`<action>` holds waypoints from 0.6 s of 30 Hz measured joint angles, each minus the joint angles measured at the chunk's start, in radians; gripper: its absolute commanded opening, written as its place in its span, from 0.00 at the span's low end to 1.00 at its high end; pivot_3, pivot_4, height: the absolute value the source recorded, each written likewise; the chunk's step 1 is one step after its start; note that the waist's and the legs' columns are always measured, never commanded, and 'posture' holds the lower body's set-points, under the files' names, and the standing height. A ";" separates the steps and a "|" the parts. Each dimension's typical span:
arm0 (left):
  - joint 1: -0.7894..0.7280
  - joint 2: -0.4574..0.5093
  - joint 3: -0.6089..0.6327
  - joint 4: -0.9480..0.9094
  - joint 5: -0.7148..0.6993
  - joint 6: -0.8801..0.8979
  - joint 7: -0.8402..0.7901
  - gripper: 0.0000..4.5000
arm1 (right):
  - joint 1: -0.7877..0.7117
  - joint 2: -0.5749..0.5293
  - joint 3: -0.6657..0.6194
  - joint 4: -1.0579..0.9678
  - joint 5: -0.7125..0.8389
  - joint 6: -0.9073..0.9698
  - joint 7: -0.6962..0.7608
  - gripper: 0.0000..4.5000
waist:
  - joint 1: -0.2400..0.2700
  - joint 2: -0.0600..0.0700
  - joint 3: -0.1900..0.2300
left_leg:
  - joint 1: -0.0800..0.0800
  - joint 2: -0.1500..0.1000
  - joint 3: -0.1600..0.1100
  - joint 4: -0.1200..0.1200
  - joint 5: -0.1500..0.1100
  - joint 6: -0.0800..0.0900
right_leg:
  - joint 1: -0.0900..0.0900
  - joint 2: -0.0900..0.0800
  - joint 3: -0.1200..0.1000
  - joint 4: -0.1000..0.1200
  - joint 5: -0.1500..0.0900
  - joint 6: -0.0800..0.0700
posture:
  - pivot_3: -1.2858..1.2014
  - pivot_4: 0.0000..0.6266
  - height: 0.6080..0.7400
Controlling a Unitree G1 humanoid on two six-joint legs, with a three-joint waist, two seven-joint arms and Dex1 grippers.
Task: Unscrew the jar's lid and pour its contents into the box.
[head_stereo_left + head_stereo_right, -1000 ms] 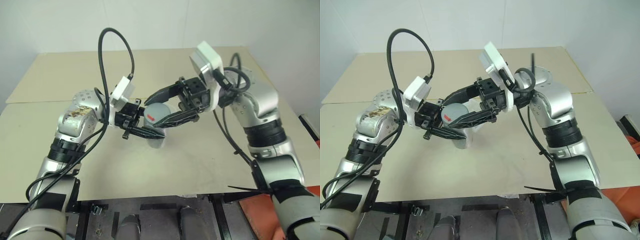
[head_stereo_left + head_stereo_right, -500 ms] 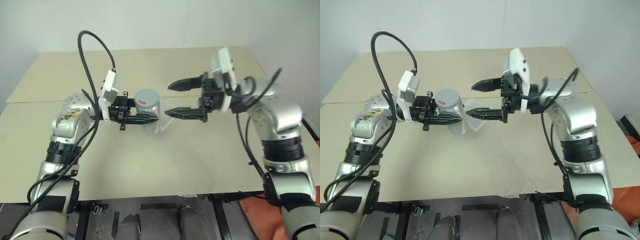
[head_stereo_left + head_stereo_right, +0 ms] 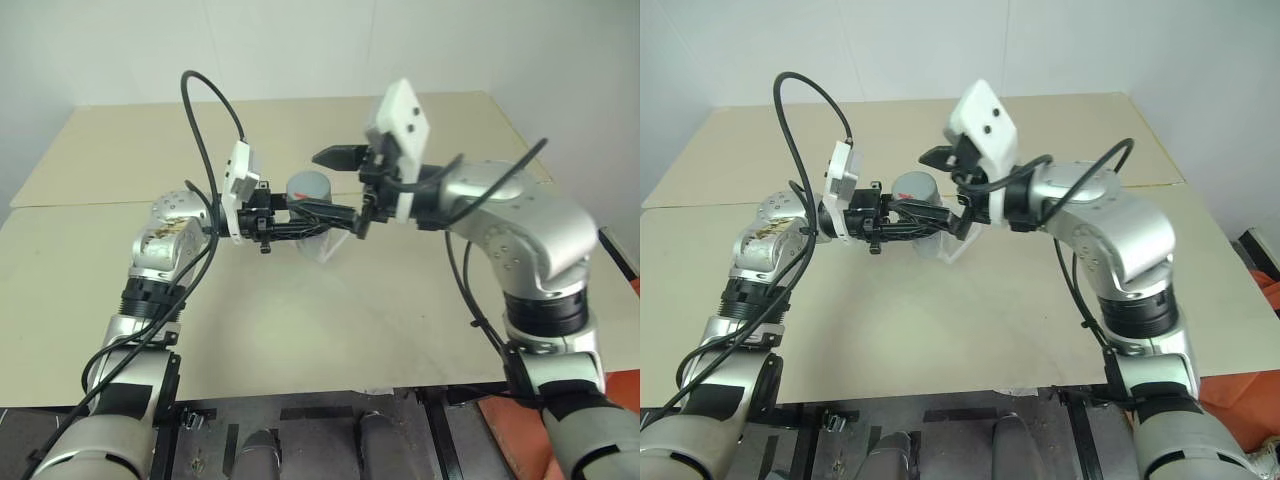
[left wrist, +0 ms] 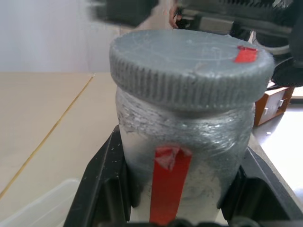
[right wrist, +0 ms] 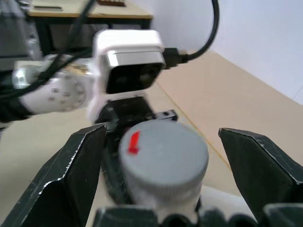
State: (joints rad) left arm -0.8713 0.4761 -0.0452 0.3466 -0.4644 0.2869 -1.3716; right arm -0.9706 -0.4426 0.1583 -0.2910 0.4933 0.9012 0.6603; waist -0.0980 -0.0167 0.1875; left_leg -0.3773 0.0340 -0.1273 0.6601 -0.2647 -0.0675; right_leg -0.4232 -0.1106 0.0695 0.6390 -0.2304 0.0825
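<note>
My left gripper [image 3: 318, 218] is shut on the jar [image 4: 183, 142], a small silvery jar with a red label strip, held upright above the table. The grey lid [image 3: 308, 185] sits on top of the jar, with a red mark on it. My right gripper [image 3: 327, 187] stands open, one finger on each side of the lid [image 5: 163, 153], clear of it. The clear box [image 3: 326, 246] lies on the table just below and behind the jar. The contents are hidden inside the jar.
The beige tabletop [image 3: 330, 320] spreads wide around the arms. A seam [image 3: 80, 203] runs across it at the left. Black cables loop above my left wrist [image 3: 215, 95]. An orange thing [image 3: 500, 410] lies past the table's front right edge.
My right gripper let go of the lid, drew back to the right with its jaws wide, then turned and came back open around the lid. My left gripper kept its hold on the jar.
</note>
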 measured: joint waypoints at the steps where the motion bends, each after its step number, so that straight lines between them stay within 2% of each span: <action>1: 0.001 0.000 0.000 -0.001 0.000 0.000 0.003 0.42 | 0.000 0.011 0.008 0.015 -0.010 0.000 -0.012 0.99 | 0.000 0.000 0.000 | 0.000 0.000 0.000 0.000 0.000 0.000 | 0.000 0.000 0.000 0.000 0.000 0.000 | 0.52 0.24 1.00; 9: 0.010 0.006 0.010 -0.017 -0.002 0.017 0.011 0.42 | -0.021 0.055 0.029 0.064 -0.044 -0.024 -0.016 0.99 | 0.000 0.000 0.000 | 0.000 0.000 0.000 0.000 0.000 0.000 | 0.000 0.000 0.000 0.000 0.000 0.000 | 0.52 0.24 1.00; 18: 0.011 0.052 0.014 -0.025 -0.006 0.022 -0.004 0.42 | -0.021 0.019 0.004 0.076 0.000 -0.028 0.046 0.99 | 0.000 0.000 0.000 | 0.000 0.000 0.000 0.000 0.000 0.000 | 0.000 0.000 0.000 0.000 0.000 0.000 | 0.52 0.24 1.00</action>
State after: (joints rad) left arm -0.8600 0.5283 -0.0310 0.3217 -0.4706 0.3086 -1.3755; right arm -0.9913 -0.4238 0.1627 -0.2154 0.4929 0.8729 0.7067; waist -0.0978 -0.0166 0.1875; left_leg -0.3774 0.0340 -0.1276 0.6600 -0.2647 -0.0675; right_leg -0.4234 -0.1105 0.0695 0.6389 -0.2304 0.0825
